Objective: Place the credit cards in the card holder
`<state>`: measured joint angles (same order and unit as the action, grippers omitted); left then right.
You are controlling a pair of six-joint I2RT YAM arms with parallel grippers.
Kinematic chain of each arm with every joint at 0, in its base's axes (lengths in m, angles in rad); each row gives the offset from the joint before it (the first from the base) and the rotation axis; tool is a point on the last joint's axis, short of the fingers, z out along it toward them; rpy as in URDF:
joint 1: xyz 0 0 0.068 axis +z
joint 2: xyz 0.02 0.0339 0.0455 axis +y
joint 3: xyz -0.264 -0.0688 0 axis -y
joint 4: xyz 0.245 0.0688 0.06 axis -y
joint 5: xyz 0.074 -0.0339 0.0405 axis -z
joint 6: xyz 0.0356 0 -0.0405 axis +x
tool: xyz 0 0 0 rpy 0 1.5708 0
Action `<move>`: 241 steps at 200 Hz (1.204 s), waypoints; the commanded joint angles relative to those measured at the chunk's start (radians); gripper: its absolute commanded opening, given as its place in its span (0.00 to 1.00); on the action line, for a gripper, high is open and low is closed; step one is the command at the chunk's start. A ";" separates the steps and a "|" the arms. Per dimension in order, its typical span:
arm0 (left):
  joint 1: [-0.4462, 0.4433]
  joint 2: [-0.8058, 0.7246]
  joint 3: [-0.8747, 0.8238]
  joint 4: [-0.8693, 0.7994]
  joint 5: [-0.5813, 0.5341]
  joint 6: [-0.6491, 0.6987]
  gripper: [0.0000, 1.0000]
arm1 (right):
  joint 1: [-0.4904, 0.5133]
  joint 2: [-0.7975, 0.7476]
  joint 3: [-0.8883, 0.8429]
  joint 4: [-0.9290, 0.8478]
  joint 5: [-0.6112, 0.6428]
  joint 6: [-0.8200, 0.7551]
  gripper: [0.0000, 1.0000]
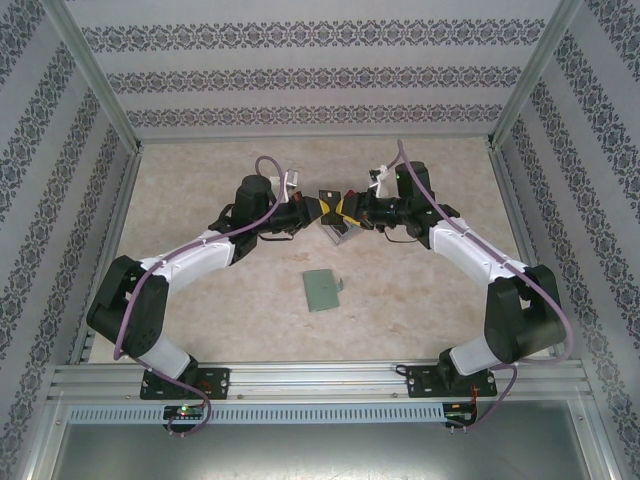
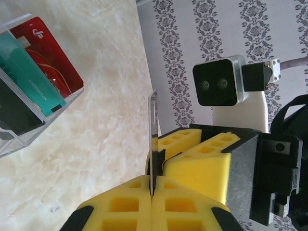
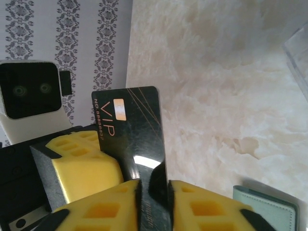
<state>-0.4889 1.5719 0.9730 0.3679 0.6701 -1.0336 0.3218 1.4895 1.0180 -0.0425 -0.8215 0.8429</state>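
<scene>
Left fingers (image 2: 125, 207) are closed tight on a black card (image 3: 130, 125), which is held edge-on above the table (image 1: 420, 290). Right fingers (image 3: 226, 204) are narrowly parted, with the card's lower end in the gap between them. The card holder (image 1: 322, 290) lies flat, nearer the arm bases and well apart. Red, teal and dark cards (image 2: 43, 72) stand in a clear box (image 2: 29, 139) nearby.

Robot lab test cell, not a home. I see a bare aluminium frame (image 1: 95, 75) boxing in the table (image 1: 400, 290), with wallpaper-print panels (image 1: 310, 75) as stand-in walls. The left arm (image 1: 150, 300) and right arm (image 1: 500, 290) are bolted to a slotted rail (image 1: 320, 380) at the table's near edge, with a cable duct (image 1: 320, 412) just below it.
</scene>
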 commanded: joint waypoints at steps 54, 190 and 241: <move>0.004 0.004 0.001 0.168 0.129 -0.078 0.00 | -0.030 0.024 0.003 0.178 -0.148 0.073 0.27; -0.071 -0.118 -0.045 -0.690 -0.424 0.139 0.73 | 0.217 -0.057 -0.133 -0.265 0.425 -0.261 0.06; -0.202 -0.031 0.051 -0.859 -0.561 0.164 0.71 | 0.244 -0.027 -0.245 -0.258 0.523 -0.244 0.06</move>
<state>-0.6376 1.4910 0.9474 -0.3393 0.2180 -0.9119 0.5732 1.4555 0.8249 -0.2810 -0.3943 0.6170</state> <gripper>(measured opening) 0.713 0.064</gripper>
